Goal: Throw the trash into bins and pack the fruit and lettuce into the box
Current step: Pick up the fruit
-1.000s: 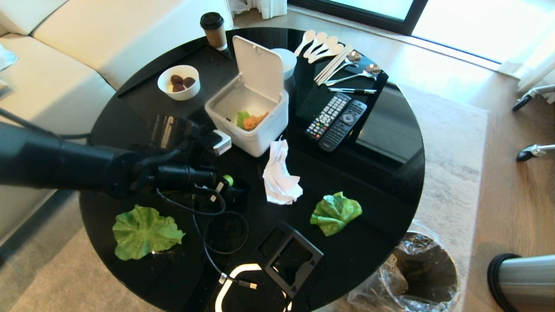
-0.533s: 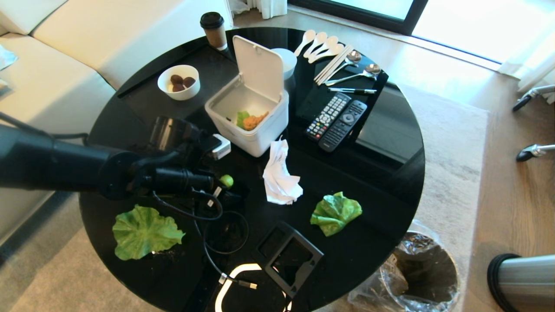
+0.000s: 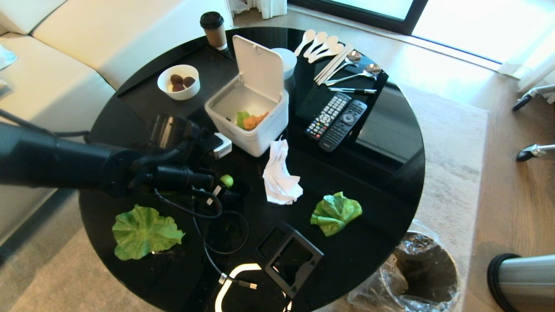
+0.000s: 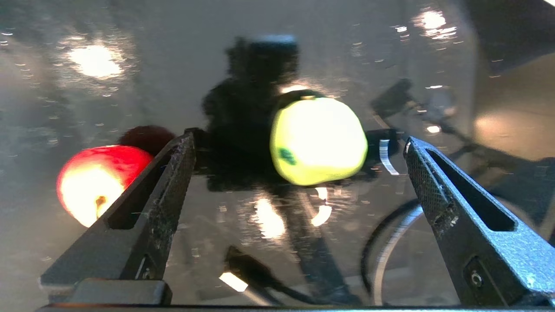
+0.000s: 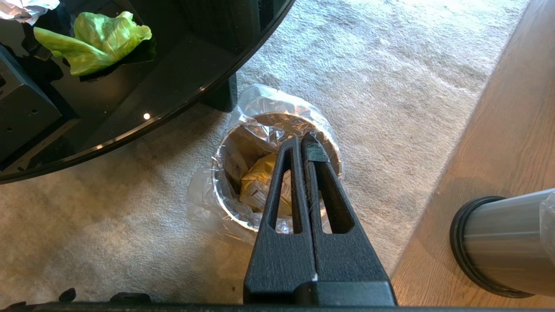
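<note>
My left gripper [image 4: 299, 141] hangs open low over the black table [image 3: 381, 143], its fingers either side of a small green apple [image 4: 318, 139] that lies just past the fingertips. A red apple [image 4: 93, 182] sits outside one finger. In the head view the green apple [image 3: 226, 180] shows at the left gripper's [image 3: 223, 190] tip. The white box [image 3: 260, 138] stands behind with its lid up. A crumpled tissue [image 3: 279, 175] and two lettuce leaves [image 3: 145, 232] [image 3: 336, 212] lie on the table. My right gripper [image 5: 301, 141] is shut above a lined bin [image 5: 225, 151] holding a yellow wrapper [image 5: 260, 177].
A black square tray [image 3: 289, 258] and a looped cable [image 3: 217, 234] lie near the front edge. A bowl [image 3: 178, 82], coffee cup [image 3: 213, 29], remotes [image 3: 336, 121] and spoons [image 3: 347, 65] sit at the back. A second steel bin [image 3: 524, 277] is on the floor at right.
The left arm has shifted only slightly, and a little more of the green apple shows beside the gripper. Nothing else has moved.
</note>
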You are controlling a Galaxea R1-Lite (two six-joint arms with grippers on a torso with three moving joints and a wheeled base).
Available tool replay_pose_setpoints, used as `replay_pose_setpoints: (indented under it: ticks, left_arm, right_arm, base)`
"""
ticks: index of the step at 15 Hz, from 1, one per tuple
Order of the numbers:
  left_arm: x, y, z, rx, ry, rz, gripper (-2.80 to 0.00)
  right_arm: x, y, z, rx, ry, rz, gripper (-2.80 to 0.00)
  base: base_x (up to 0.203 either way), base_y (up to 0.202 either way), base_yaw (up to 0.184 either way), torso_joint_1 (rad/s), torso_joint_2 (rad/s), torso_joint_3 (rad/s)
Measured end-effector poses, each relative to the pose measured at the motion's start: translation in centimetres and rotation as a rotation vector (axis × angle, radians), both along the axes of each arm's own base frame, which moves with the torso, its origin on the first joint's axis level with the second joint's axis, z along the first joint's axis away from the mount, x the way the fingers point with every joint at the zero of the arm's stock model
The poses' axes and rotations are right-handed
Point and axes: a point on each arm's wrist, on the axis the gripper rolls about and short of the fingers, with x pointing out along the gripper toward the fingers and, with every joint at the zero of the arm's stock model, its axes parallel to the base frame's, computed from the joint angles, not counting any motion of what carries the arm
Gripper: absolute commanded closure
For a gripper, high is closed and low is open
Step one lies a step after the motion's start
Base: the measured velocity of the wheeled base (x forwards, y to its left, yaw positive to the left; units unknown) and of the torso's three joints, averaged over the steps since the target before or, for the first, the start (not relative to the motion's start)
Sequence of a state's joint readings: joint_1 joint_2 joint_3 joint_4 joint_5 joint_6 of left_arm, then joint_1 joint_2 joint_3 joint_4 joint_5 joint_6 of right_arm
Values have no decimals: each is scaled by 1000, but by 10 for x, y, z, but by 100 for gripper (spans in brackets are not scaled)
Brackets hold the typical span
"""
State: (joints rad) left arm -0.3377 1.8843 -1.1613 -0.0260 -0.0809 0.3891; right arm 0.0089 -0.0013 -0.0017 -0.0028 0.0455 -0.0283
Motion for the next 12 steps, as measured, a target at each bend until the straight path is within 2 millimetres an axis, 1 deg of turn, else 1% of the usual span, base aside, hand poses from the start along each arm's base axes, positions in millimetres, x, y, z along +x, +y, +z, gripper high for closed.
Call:
replay_pose_setpoints:
  ticks: [12]
  left_arm:
    - [11, -6, -2, 13, -17, -2, -280]
  right_arm:
    - [0, 0, 0, 0, 0, 0, 0]
  base:
    - [0, 0, 0, 0, 0, 0]
